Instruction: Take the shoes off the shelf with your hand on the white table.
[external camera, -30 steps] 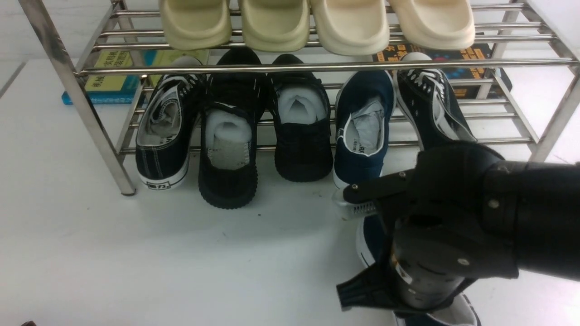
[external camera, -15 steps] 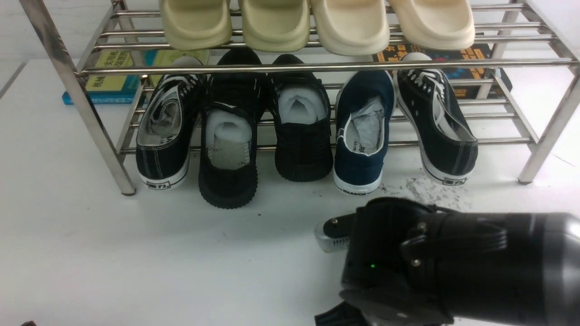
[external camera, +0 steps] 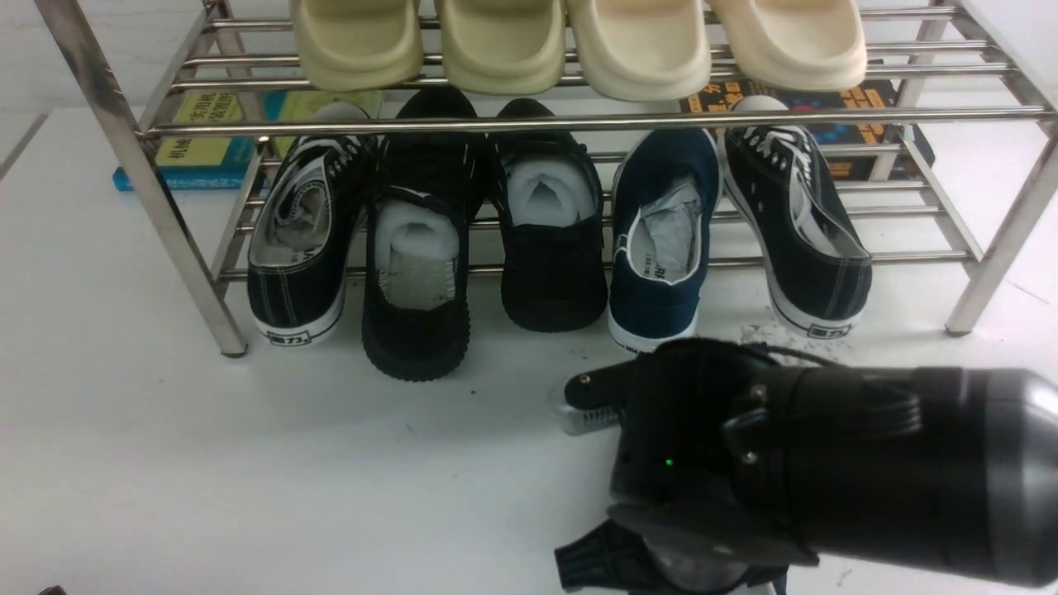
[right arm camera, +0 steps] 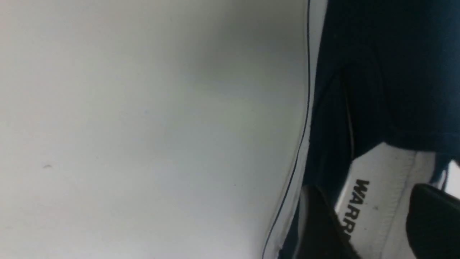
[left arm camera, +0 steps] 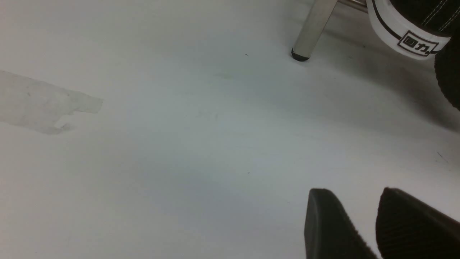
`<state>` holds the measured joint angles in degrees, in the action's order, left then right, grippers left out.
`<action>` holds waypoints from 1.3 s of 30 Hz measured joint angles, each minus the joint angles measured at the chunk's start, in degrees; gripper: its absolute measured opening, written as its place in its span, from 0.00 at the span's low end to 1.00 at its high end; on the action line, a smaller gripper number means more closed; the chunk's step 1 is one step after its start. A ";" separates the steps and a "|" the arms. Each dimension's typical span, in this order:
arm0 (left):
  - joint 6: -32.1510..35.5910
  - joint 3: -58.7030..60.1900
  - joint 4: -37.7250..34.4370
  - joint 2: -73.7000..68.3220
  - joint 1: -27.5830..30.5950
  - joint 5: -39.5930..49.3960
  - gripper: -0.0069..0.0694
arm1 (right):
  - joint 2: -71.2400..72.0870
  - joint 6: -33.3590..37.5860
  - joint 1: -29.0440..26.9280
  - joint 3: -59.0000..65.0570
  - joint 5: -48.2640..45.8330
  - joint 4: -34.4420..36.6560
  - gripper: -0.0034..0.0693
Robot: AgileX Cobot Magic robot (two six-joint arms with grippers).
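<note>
- Navy shoe (right arm camera: pixel 377 72) lies on the white table (external camera: pixel 207 463) under the right pincer (right arm camera: pixel 366 194), whose fingers are spread.
- Other navy shoe (external camera: pixel 661 240) sits on the shelf (external camera: pixel 579 122).
- Left pincer (left arm camera: pixel 354 194) is slightly spread.

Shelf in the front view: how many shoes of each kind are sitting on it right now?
Cream slides: 4
Black lace-up sneakers: 2
All-black shoes: 2
Navy slip-on: 1
Total on the shelf: 9
</note>
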<state>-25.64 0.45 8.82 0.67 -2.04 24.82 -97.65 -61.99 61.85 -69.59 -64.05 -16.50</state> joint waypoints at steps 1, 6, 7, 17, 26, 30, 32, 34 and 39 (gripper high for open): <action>0.00 0.00 0.00 0.00 0.00 0.00 0.40 | 0.33 0.64 0.00 -0.55 -0.93 0.00 0.56; 0.00 0.00 0.00 0.00 0.00 0.00 0.40 | 3.13 5.11 0.00 -5.25 -4.75 -0.45 0.56; 0.00 0.00 0.00 0.00 0.00 0.00 0.40 | 3.71 6.16 -0.05 -6.49 -5.09 -1.05 0.55; 0.00 0.00 0.00 0.00 0.00 0.00 0.40 | 3.69 15.02 -11.05 -15.28 2.39 -3.45 0.34; 0.00 0.00 0.00 0.00 0.00 0.00 0.40 | -0.14 15.18 -22.52 -15.33 15.50 0.56 0.11; 0.00 0.00 0.00 0.00 0.00 0.00 0.40 | -1.85 15.18 -22.96 -15.33 17.95 0.88 0.18; 0.00 0.00 0.00 0.00 0.00 0.00 0.40 | -2.53 15.18 -22.96 -15.33 19.76 1.19 0.25; 0.00 0.00 0.00 0.00 0.00 0.00 0.40 | -3.13 15.18 -22.96 -15.33 21.06 1.26 0.33; 0.00 0.00 0.00 0.00 0.00 0.00 0.40 | -5.72 15.18 -22.96 -15.54 23.78 1.26 0.49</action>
<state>-25.64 0.45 8.82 0.67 -2.04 24.82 -103.37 -46.81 38.89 -85.14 -40.27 -15.24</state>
